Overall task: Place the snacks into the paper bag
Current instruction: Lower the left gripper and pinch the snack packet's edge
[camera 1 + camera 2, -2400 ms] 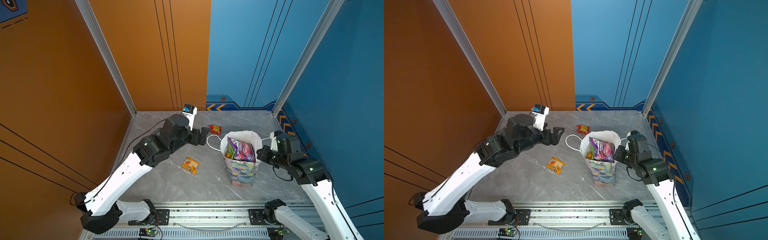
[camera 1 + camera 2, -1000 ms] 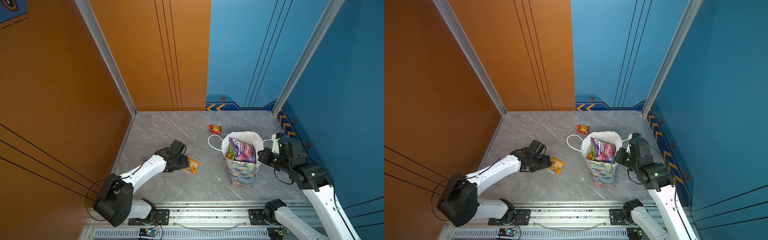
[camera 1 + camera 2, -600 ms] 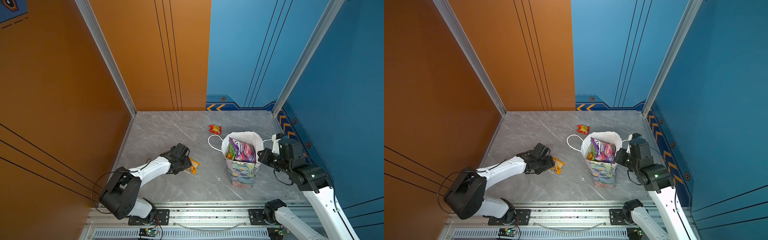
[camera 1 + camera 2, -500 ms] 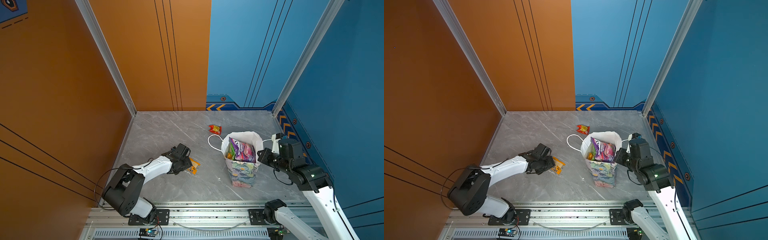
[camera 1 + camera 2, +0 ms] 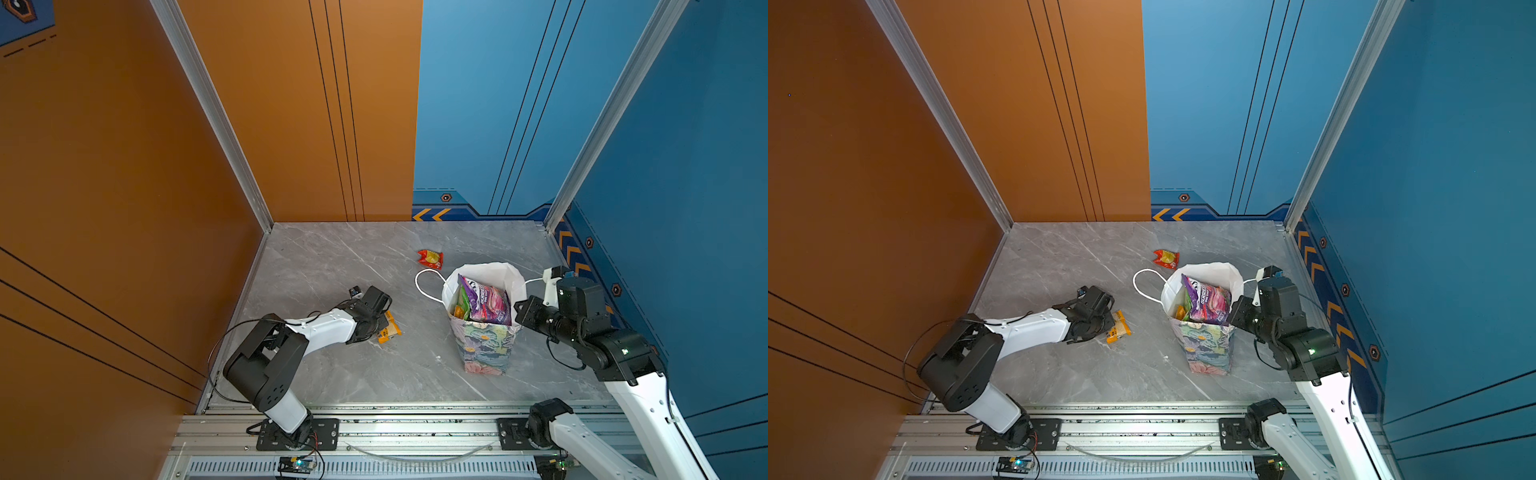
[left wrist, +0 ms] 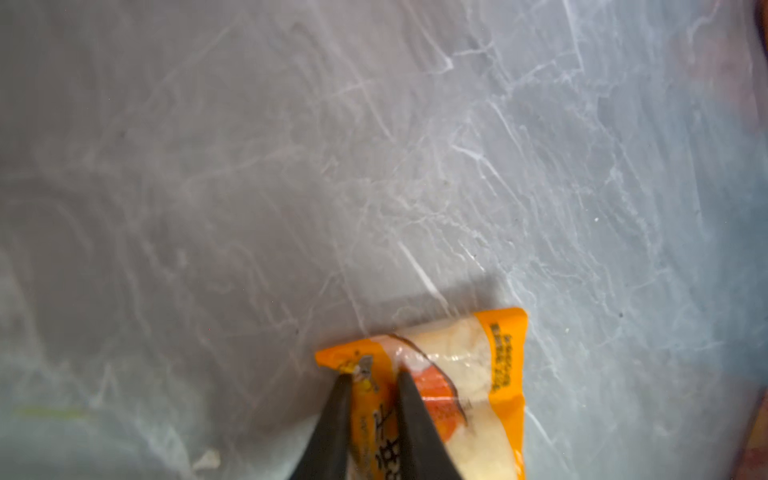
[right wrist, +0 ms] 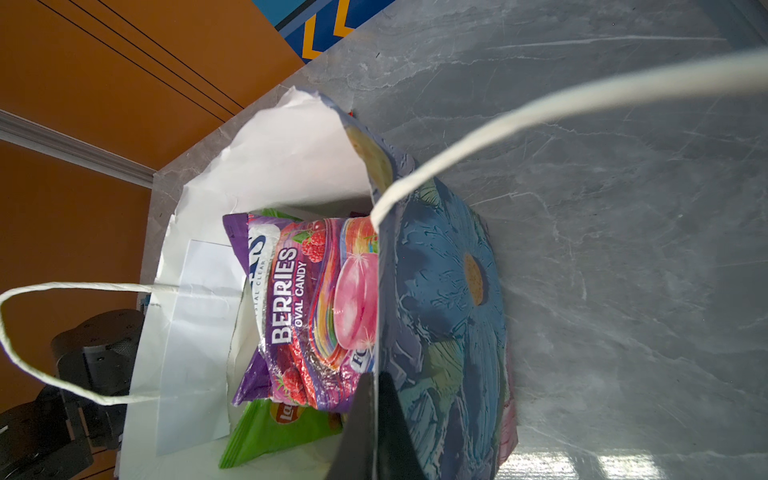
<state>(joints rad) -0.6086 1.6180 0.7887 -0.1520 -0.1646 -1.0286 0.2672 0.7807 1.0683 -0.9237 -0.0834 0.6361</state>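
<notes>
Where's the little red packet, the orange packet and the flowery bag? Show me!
red packet [image 5: 431,259]: in a top view, on its yellow middle.
orange packet [image 6: 457,365]: in the left wrist view, on its clear window.
flowery bag [image 5: 1208,345]: in a top view, on its painted front wall.

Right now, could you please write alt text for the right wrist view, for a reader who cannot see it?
The right gripper pinches the floral wall of the open paper bag. Inside, a purple berries packet covers part of a green packet; the bag rests on a grey table.
</notes>
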